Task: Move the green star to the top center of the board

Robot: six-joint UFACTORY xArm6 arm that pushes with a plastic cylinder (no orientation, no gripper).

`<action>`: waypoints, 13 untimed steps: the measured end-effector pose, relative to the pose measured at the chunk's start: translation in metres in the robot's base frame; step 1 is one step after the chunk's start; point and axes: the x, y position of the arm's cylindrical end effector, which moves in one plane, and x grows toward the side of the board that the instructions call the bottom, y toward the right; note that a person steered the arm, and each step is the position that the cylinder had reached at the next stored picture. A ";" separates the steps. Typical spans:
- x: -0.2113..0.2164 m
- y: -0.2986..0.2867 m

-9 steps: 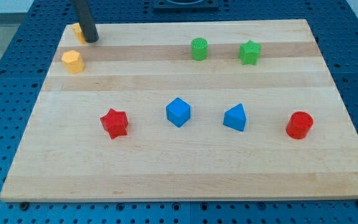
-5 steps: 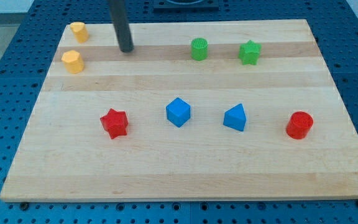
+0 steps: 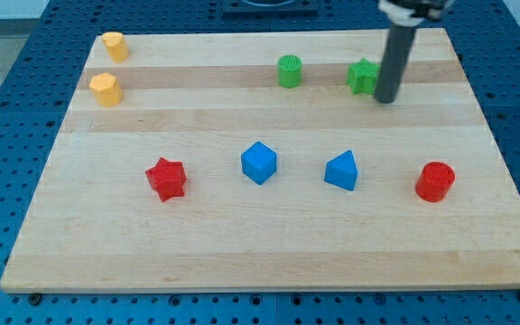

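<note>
The green star (image 3: 361,76) sits near the view's top right of the wooden board (image 3: 260,226). My tip (image 3: 385,98) rests on the board just to the right of the star and slightly below it, and the dark rod hides the star's right edge. A green cylinder (image 3: 289,70) stands to the star's left.
Two yellow blocks (image 3: 114,45) (image 3: 106,89) sit at the top left. A red star (image 3: 166,178), a blue cube (image 3: 259,162), a blue wedge-like block (image 3: 341,171) and a red cylinder (image 3: 435,181) form a row across the board's middle.
My tip has swept from the top left, beside the yellow blocks, across the board's top to the green star's right side. No block has moved.
</note>
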 end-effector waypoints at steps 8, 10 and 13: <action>-0.052 -0.038; -0.105 -0.070; -0.051 0.056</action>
